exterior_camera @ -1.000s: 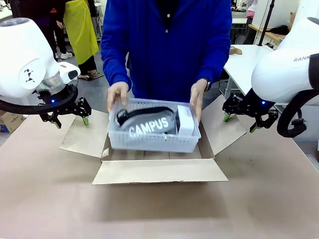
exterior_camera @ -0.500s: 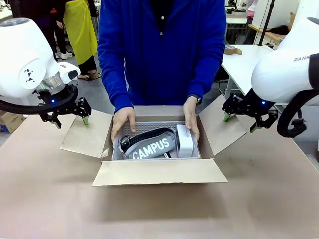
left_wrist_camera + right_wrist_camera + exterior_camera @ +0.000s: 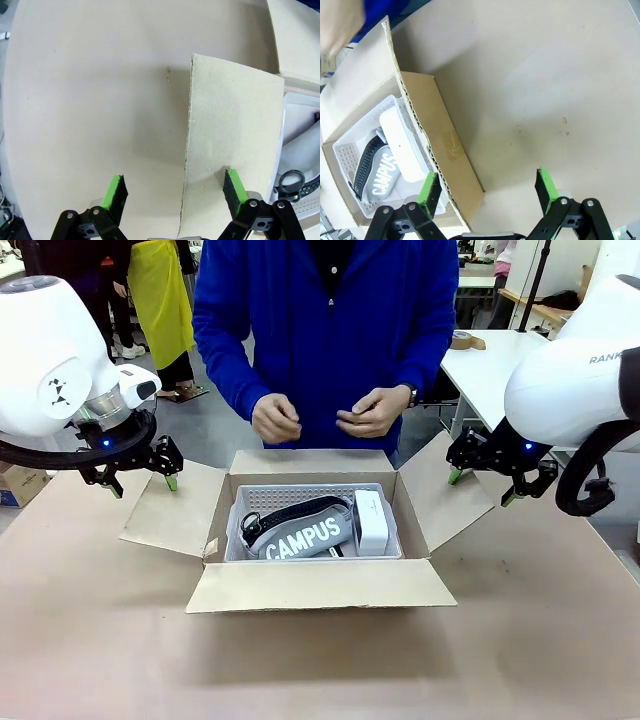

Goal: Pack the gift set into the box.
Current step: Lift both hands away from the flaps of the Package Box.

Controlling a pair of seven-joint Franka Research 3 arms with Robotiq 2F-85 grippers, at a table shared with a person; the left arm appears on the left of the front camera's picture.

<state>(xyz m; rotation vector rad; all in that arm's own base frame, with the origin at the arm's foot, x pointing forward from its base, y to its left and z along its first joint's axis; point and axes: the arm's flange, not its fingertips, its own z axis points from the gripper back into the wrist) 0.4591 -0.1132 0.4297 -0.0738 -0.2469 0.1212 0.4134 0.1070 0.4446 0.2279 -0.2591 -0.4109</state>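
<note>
- Person's hands, one hand [image 3: 275,418] and the other hand [image 3: 372,412], hang empty and loosely curled at waist height; half a second ago they gripped the two ends of the tray
- Just below them the gift set [image 3: 303,532] lies unheld inside the box [image 3: 320,585], its white tray [image 3: 300,495] sunk under the rim; a second ago the tray was carried above the opening
- Within the tray, the grey item lettered "CAMPUS" sits in the middle, the black strap [image 3: 300,506] curves along its far side, and the small white box [image 3: 371,521] stands at the end nearer the right arm
- Left gripper [image 3: 145,483] hovers with jaws spread wide and holding nothing, one green pad above the left flap [image 3: 170,510], the other above the bare table [image 3: 300,670]
- Right gripper [image 3: 482,487] hangs equally wide and empty, just beside the right flap [image 3: 440,485], which tilts upward
- All four flaps lie open; by the look of it the packing itself is done, and only closing the carton could remain, with each gripper already placed near its own side flap
</note>
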